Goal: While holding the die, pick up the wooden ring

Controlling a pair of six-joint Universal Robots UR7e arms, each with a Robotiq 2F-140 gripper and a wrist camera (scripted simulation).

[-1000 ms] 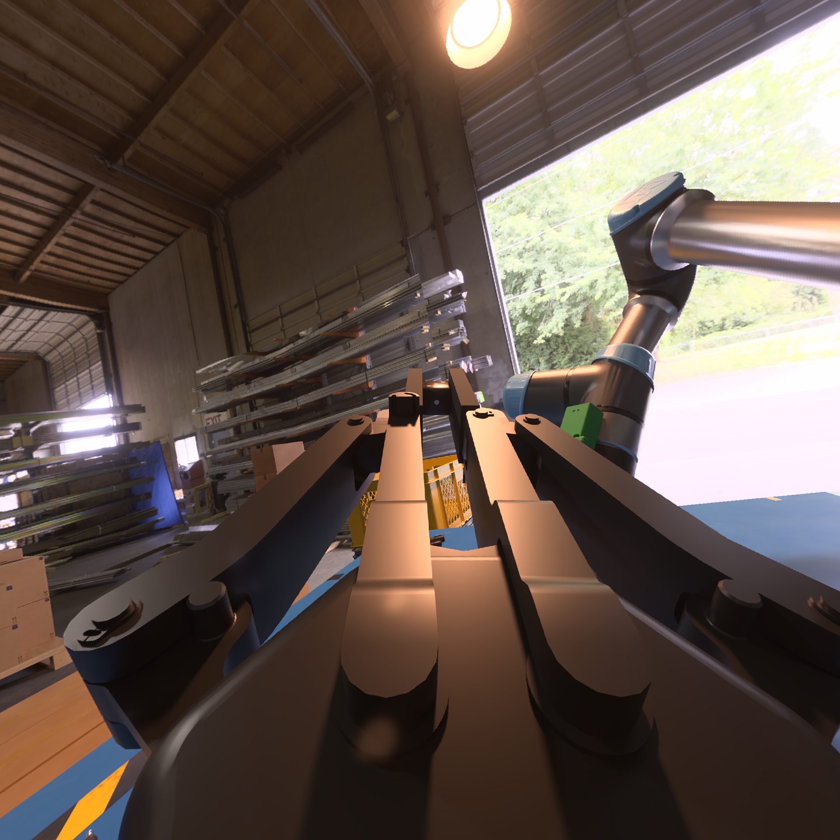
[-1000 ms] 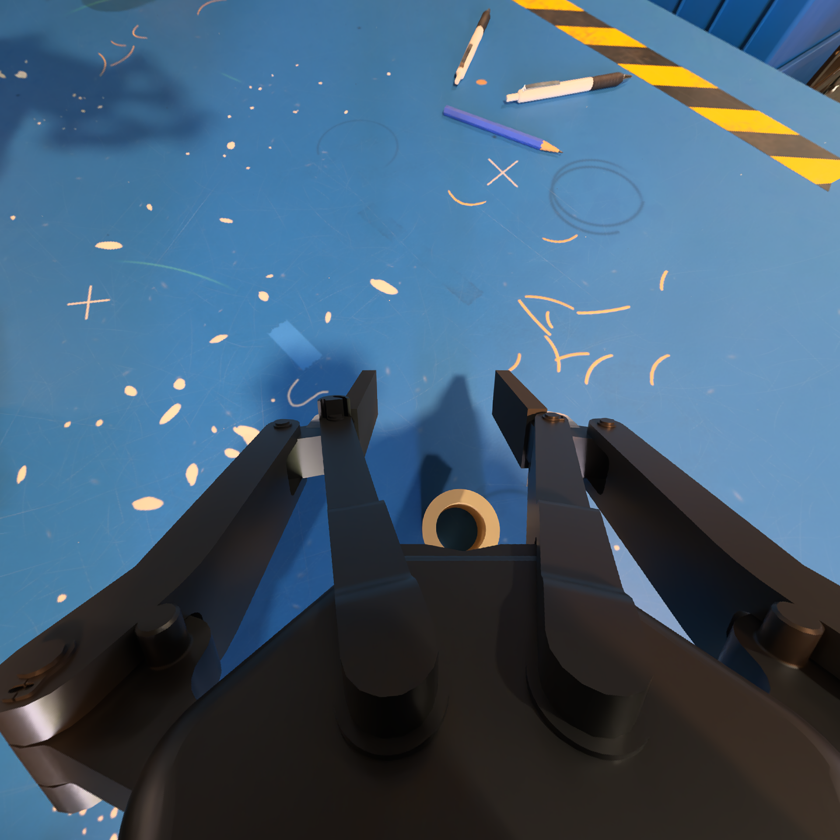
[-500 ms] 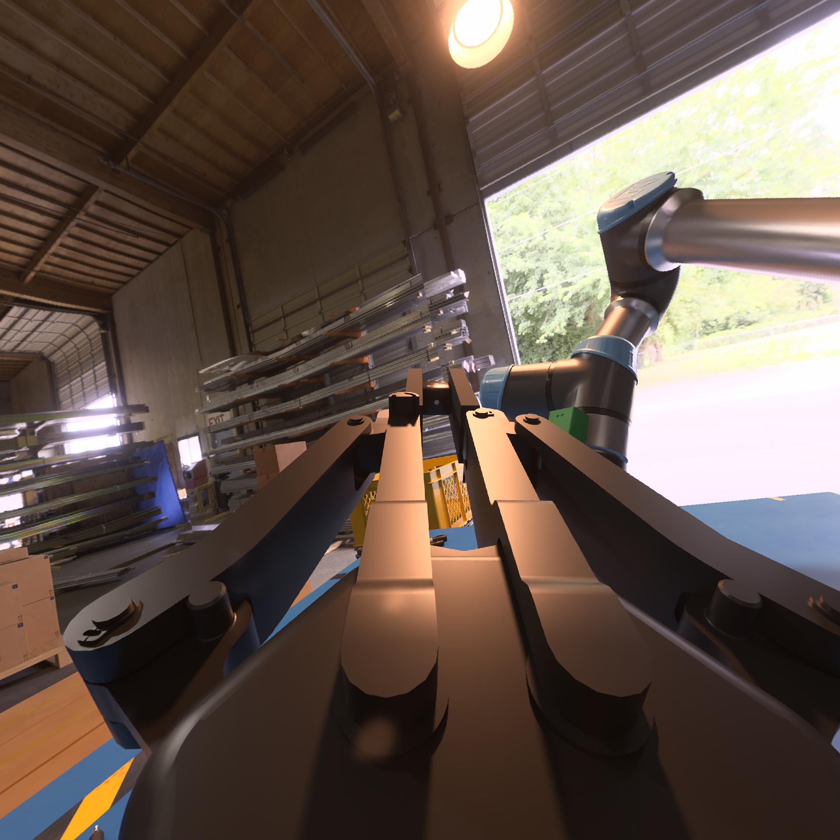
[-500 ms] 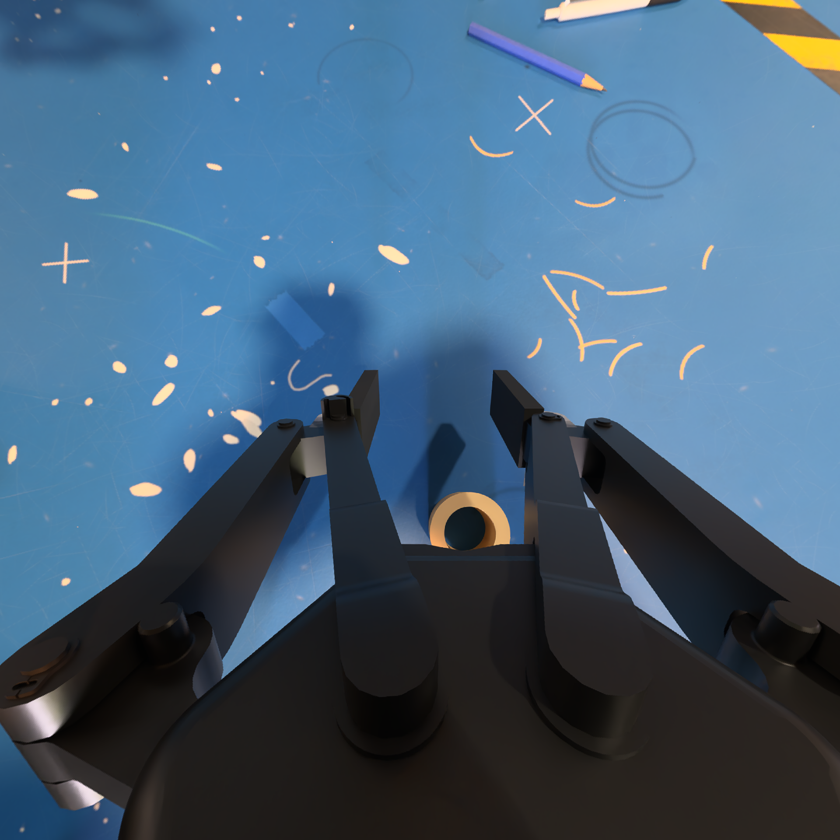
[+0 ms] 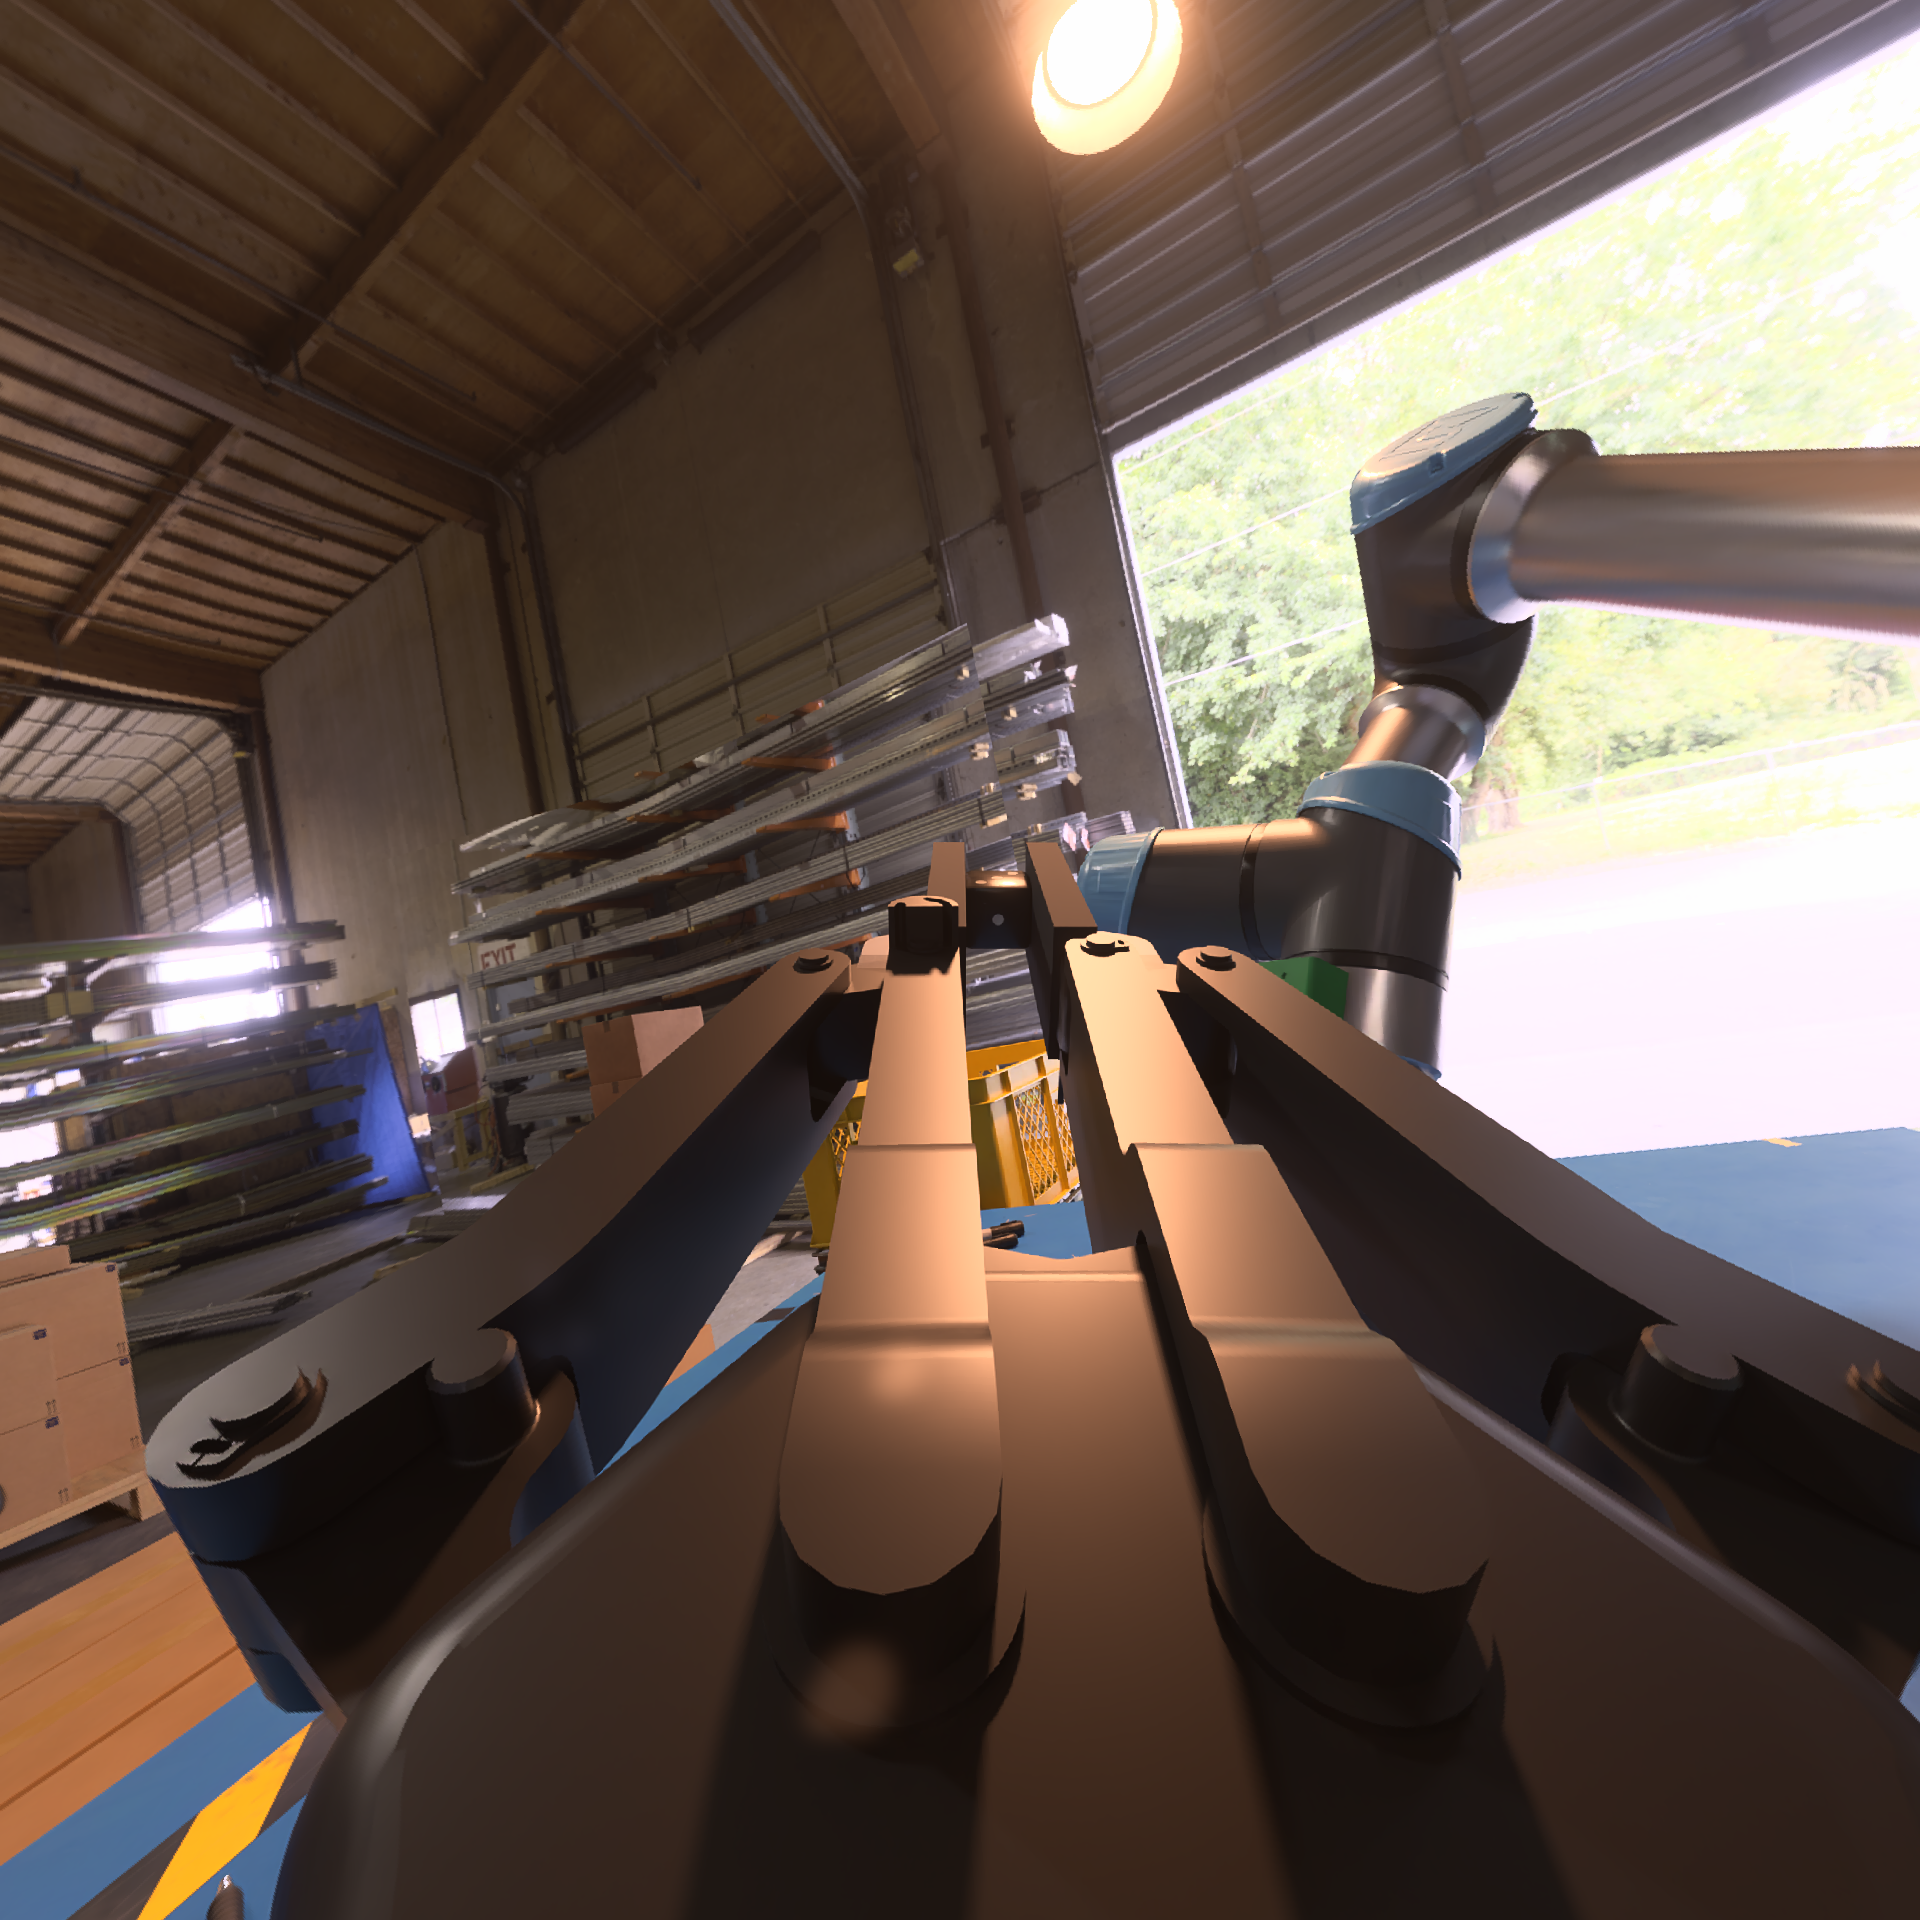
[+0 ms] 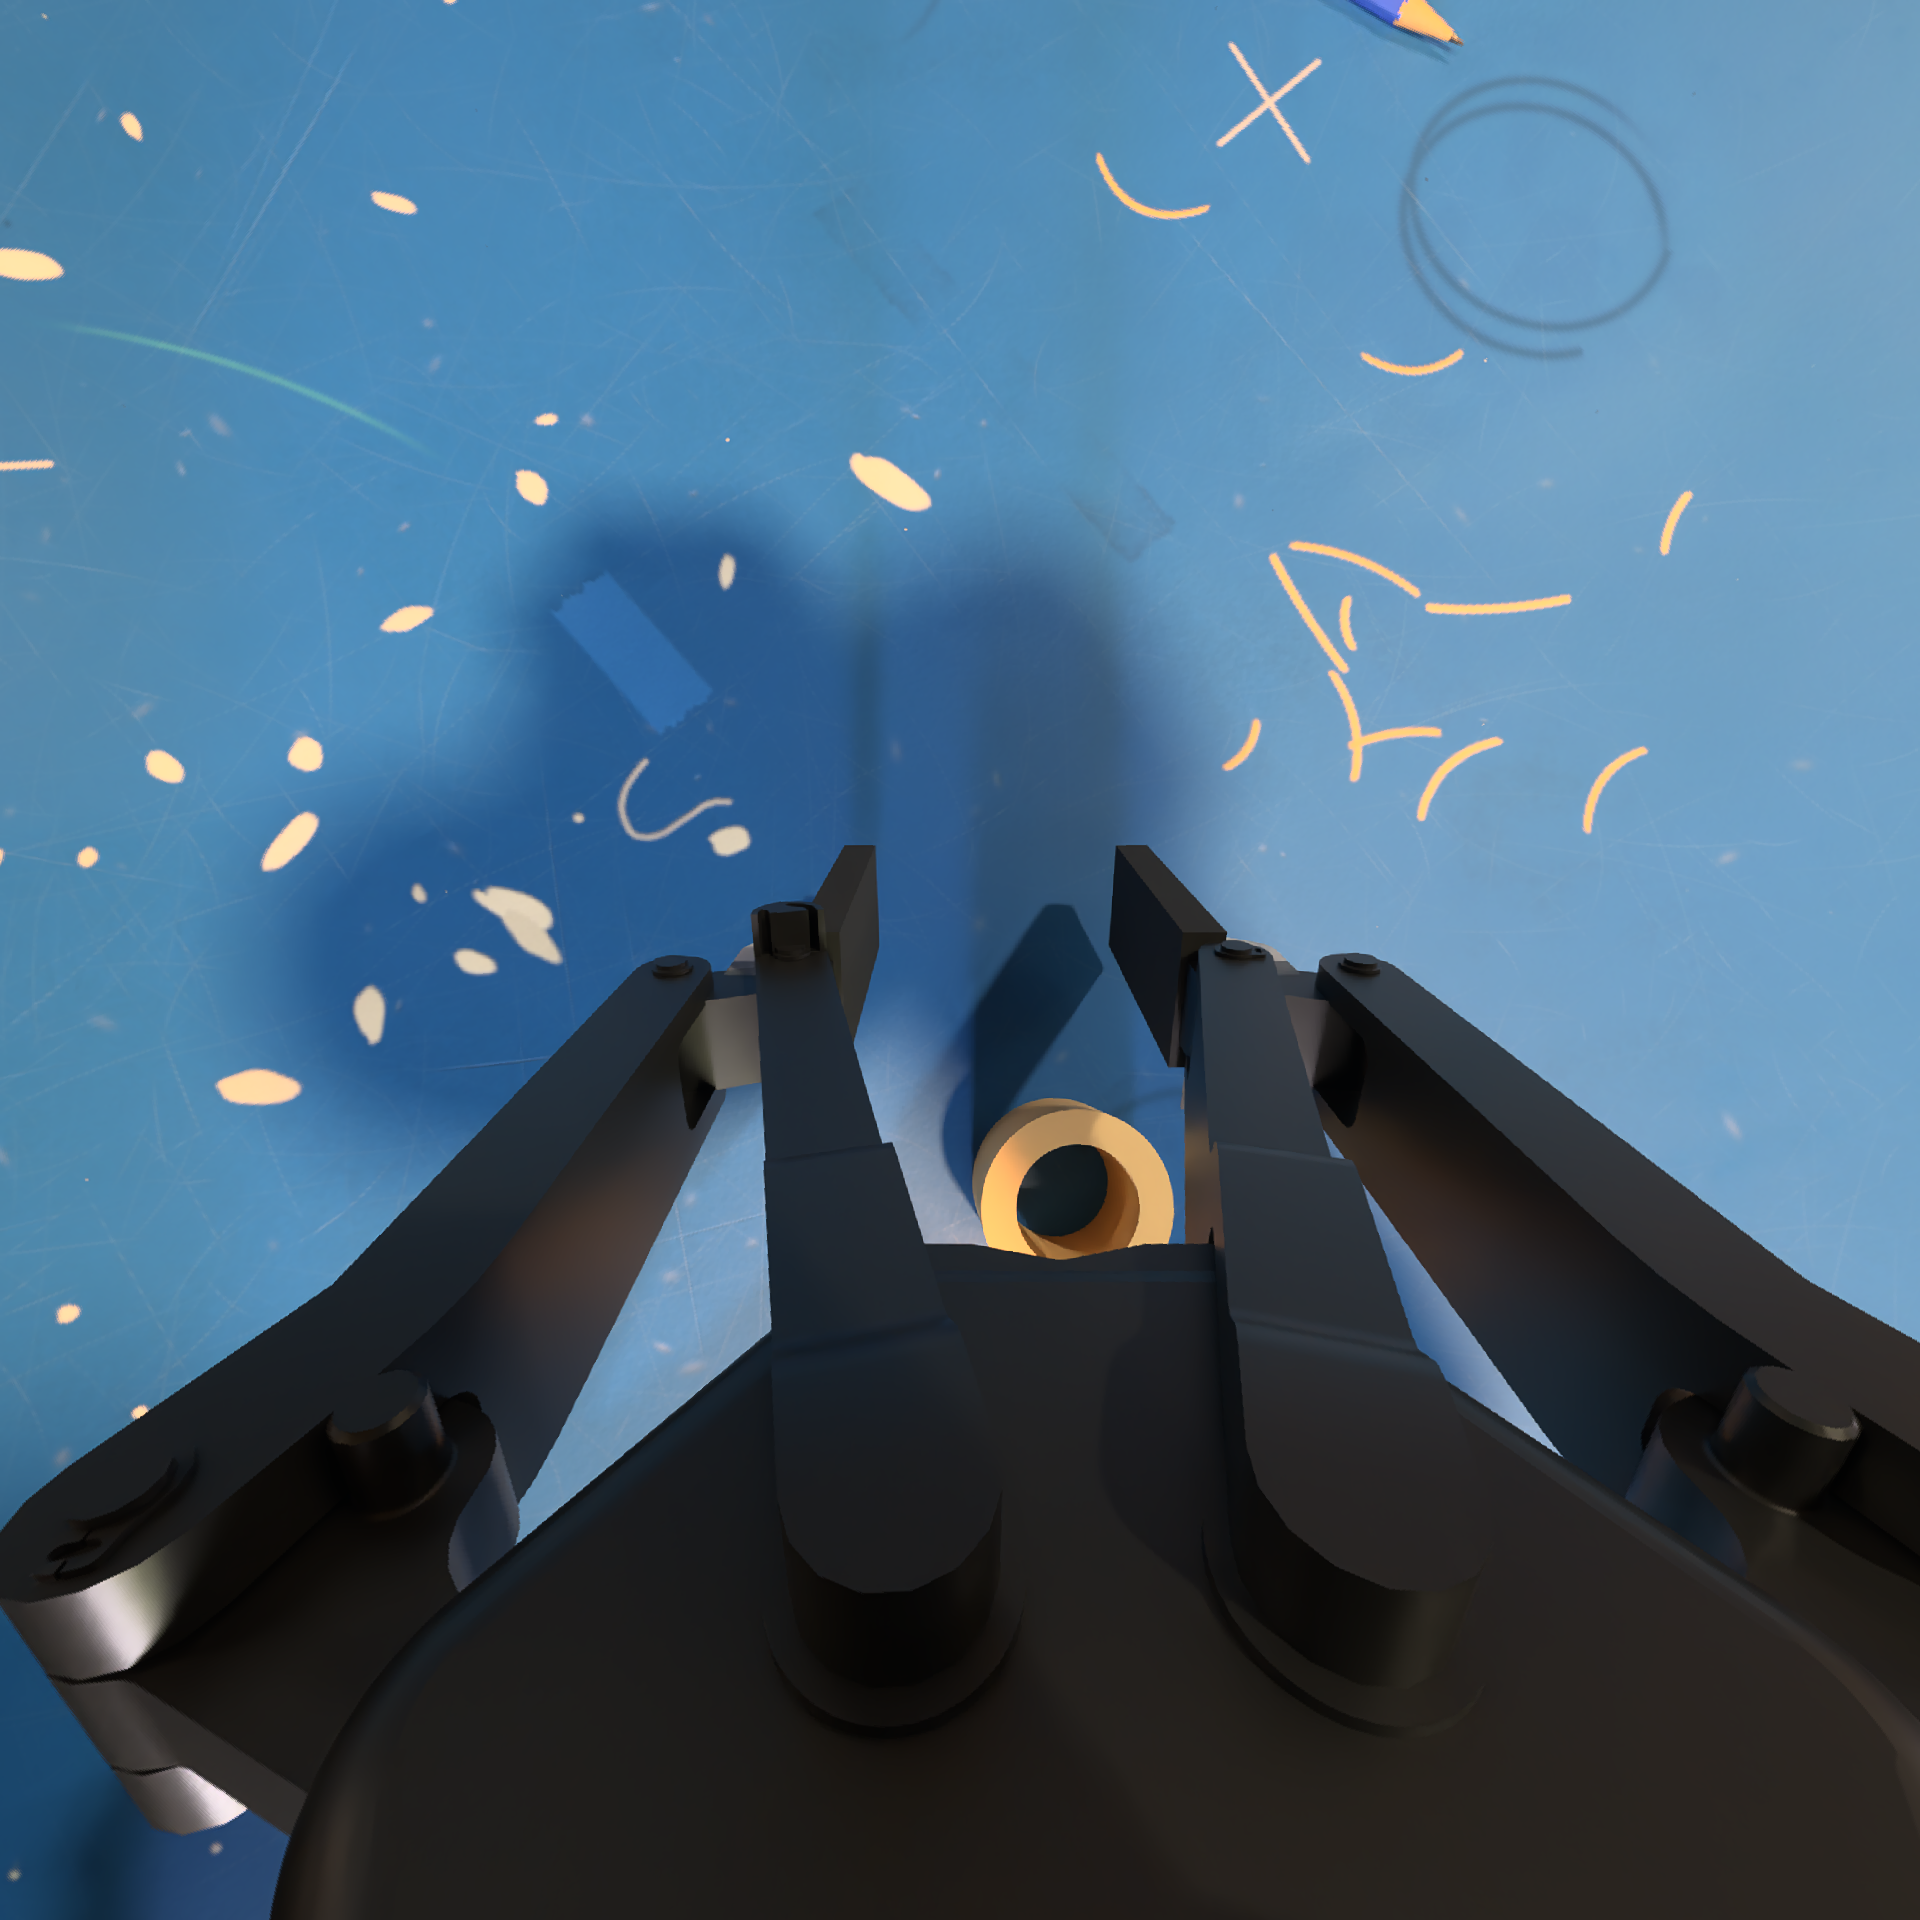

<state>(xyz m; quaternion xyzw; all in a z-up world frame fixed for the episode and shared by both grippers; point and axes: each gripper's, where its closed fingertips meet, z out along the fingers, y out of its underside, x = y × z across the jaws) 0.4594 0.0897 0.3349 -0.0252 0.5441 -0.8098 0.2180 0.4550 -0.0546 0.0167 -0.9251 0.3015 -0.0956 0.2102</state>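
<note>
My right gripper (image 6: 994,904), fingers apart, has dropped closer over the wooden ring (image 6: 1075,1184); my left gripper (image 5: 995,914) stays clamped on the die (image 5: 995,906).

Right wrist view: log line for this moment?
left gripper: shut on die | right gripper: open above wooden ring | ring on table, ungrasped

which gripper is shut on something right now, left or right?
The left gripper: its fingers are closed on a small dark die at the tips. The right gripper is open over the wooden ring, not touching it.
</note>
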